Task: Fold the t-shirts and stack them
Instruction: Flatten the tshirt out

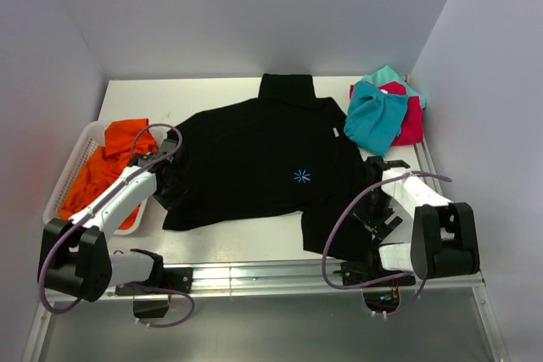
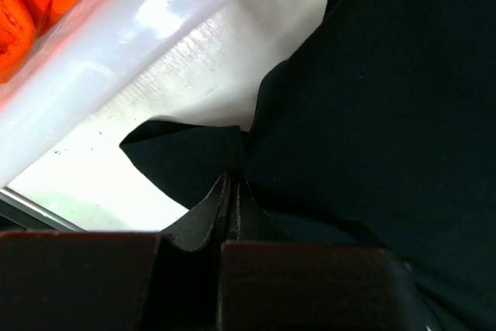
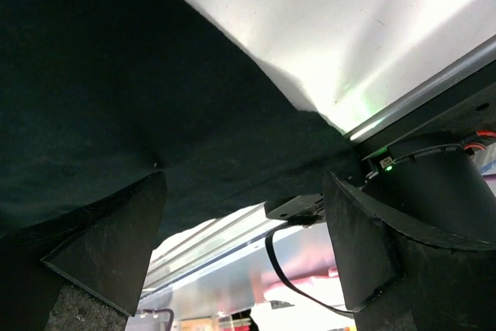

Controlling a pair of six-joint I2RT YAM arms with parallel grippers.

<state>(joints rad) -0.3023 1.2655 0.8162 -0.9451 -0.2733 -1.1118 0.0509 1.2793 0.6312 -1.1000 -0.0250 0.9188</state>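
The large black t-shirt (image 1: 254, 158) with a small blue starburst mark (image 1: 302, 176) lies spread on the white table. My left gripper (image 1: 163, 177) is shut on its bottom hem; the left wrist view shows the pads (image 2: 230, 199) pinching black cloth (image 2: 372, 98). My right gripper (image 1: 371, 177) is open at the shirt's right side, with black cloth (image 3: 116, 91) lying between and beyond its fingers (image 3: 116, 246). An orange shirt (image 1: 106, 167) lies in the basket at left. Teal (image 1: 373, 116) and pink-red (image 1: 411, 120) shirts are piled at the back right.
A white slatted basket (image 1: 69, 177) stands at the left edge; its rim shows in the left wrist view (image 2: 116, 44). Grey walls close in the table on three sides. A metal rail (image 1: 271, 273) runs along the near edge.
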